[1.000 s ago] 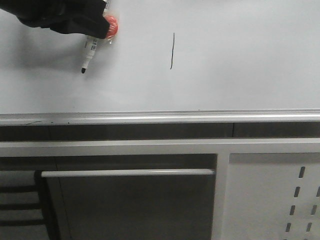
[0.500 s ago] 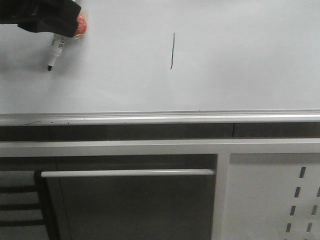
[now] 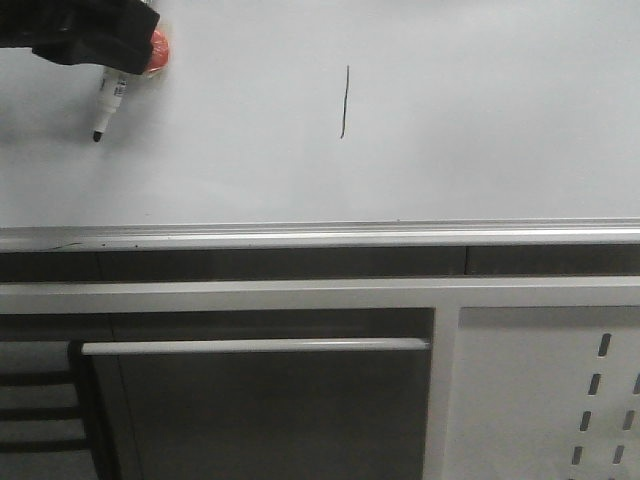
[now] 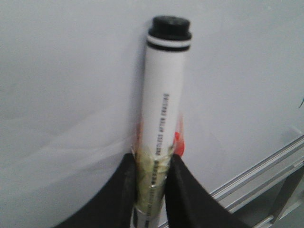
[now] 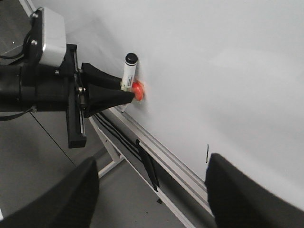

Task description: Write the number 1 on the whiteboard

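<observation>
Front view faces the whiteboard (image 3: 450,120); both wrist views share its marker (image 4: 164,104).

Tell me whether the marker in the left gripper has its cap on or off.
Off. In the front view the marker shows a bare black tip, held by the left gripper away from the number 1.

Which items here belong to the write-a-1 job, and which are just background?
Job:
- whiteboard
- number 1
- marker pen
- left gripper, shut on the pen

Background:
- white slotted panel
- grey bar
- right gripper, open, holding nothing
</observation>
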`<state>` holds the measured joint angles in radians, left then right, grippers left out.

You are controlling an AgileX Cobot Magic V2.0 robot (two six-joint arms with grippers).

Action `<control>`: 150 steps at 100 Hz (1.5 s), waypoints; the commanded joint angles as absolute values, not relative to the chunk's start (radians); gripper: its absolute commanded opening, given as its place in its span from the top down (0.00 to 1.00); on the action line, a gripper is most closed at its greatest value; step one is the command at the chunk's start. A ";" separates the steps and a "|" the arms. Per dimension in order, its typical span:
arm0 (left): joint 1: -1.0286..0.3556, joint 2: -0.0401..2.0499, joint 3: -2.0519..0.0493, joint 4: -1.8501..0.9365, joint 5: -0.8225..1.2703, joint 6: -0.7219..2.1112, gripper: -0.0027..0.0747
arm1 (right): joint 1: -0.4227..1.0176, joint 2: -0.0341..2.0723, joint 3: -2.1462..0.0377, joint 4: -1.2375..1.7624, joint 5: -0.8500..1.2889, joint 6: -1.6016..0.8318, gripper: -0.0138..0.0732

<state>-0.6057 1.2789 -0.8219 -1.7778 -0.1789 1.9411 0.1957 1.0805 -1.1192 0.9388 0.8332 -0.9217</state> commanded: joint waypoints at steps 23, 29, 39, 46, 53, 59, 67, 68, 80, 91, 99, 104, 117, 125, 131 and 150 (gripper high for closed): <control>-0.593 1.266 -0.859 -1.760 -0.275 1.927 0.87 | 0.186 1.059 -1.151 0.978 0.788 -0.921 0.34; -0.593 1.266 -0.859 -1.762 -0.262 1.927 0.82 | 0.186 1.059 -1.151 0.978 0.788 -0.921 0.34; -0.593 1.266 -0.859 -1.768 -0.247 1.927 0.65 | 0.186 1.059 -1.151 0.978 0.788 -0.921 0.34; -0.593 1.266 -0.859 -1.796 -0.247 1.927 0.47 | 0.186 1.059 -1.151 0.978 0.788 -0.921 0.34; -0.593 1.266 -0.859 -1.805 -0.247 1.927 0.36 | 0.186 1.059 -1.151 0.978 0.788 -0.921 0.34; -0.593 1.264 -0.859 -1.805 -0.247 1.927 0.33 | 0.186 1.059 -1.151 0.978 0.786 -0.921 0.34; -0.593 1.257 -0.859 -1.812 -0.250 1.927 0.33 | 0.186 1.059 -1.151 0.976 0.782 -0.921 0.34; -0.593 1.254 -0.859 -1.814 -0.250 1.927 0.33 | 0.186 1.059 -1.151 0.976 0.782 -0.921 0.34; -0.593 1.217 -0.851 -1.854 -0.258 1.927 0.33 | 0.176 1.056 -1.151 0.973 0.782 -0.919 0.34; -0.593 1.138 -0.828 -1.854 -0.262 1.927 0.33 | 0.134 1.043 -1.151 0.971 0.792 -0.897 0.34; -0.593 1.067 -0.808 -1.854 -0.264 1.927 0.33 | 0.079 1.026 -1.151 0.966 0.793 -0.862 0.34; -0.593 1.013 -0.795 -1.854 -0.276 1.927 0.33 | 0.042 1.016 -1.151 0.960 0.796 -0.826 0.37; -0.593 0.904 -0.774 -1.854 -0.329 1.927 0.35 | -0.027 0.973 -1.116 0.960 0.791 -0.794 0.57; -0.593 0.843 -0.758 -1.854 -0.370 1.927 0.48 | -0.040 0.923 -1.057 0.957 0.753 -0.803 0.78; -0.593 0.800 -0.740 -1.854 -0.388 1.927 0.67 | -0.042 0.871 -0.988 0.957 0.711 -0.854 0.92; -0.593 0.643 -0.611 -1.854 -0.363 1.923 0.99 | -0.042 0.639 -0.742 1.037 0.521 -0.968 0.92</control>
